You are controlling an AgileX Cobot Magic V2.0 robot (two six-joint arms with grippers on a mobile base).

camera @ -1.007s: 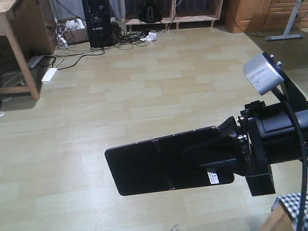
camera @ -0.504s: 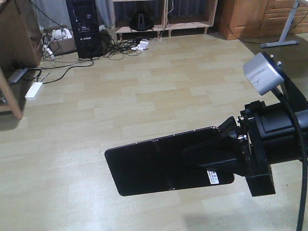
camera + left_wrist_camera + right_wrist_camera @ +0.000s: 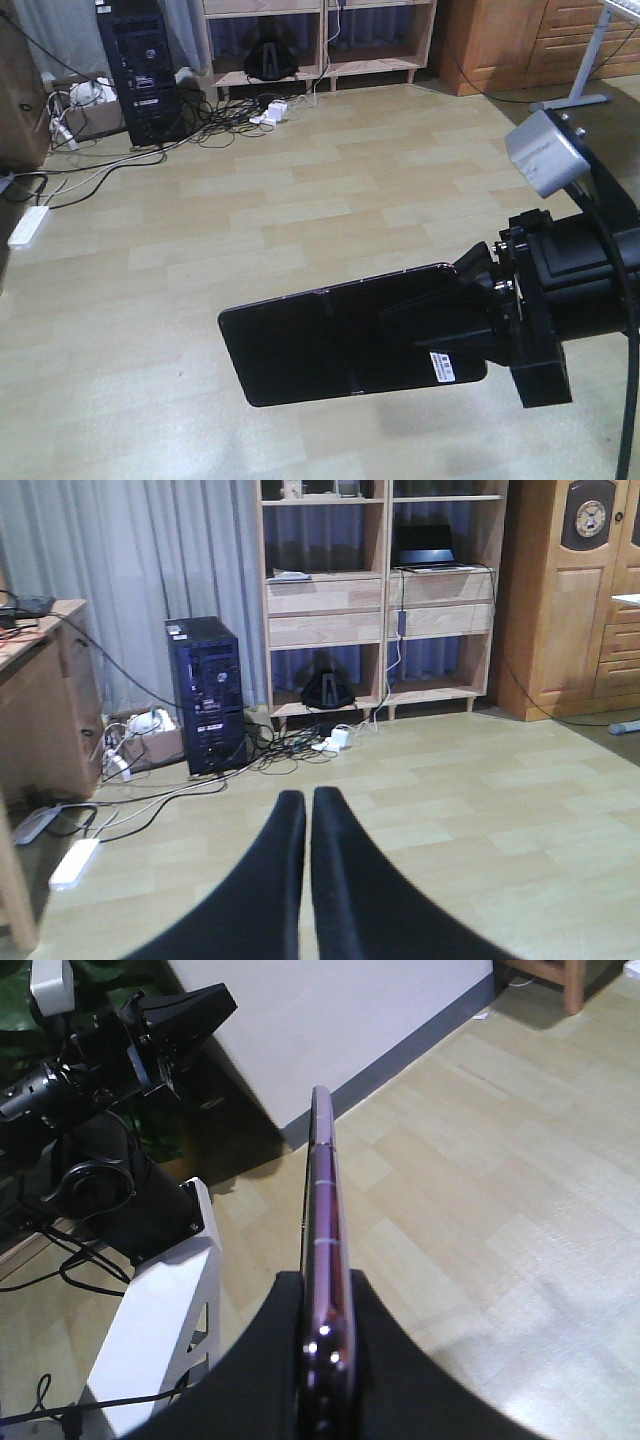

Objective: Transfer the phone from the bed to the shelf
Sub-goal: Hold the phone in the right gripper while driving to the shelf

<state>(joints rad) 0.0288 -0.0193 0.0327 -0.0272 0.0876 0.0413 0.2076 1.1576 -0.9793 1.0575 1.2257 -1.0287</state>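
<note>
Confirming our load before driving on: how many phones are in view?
1: the phone, clamped in the right gripper above the floor. Dim shelf compartments might hide others.

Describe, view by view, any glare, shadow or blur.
Front view: soft light, the phone throws a faint shadow on the floor. Left wrist view: the left end effector is blurred, the shelf sharper. Right wrist view: glare patches the floor, the phone's edge glints.

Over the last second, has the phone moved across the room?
Yes. The phone, clamped in the right fingers, has shifted rightward against the black computer tower, which slid left in the front view.
</note>
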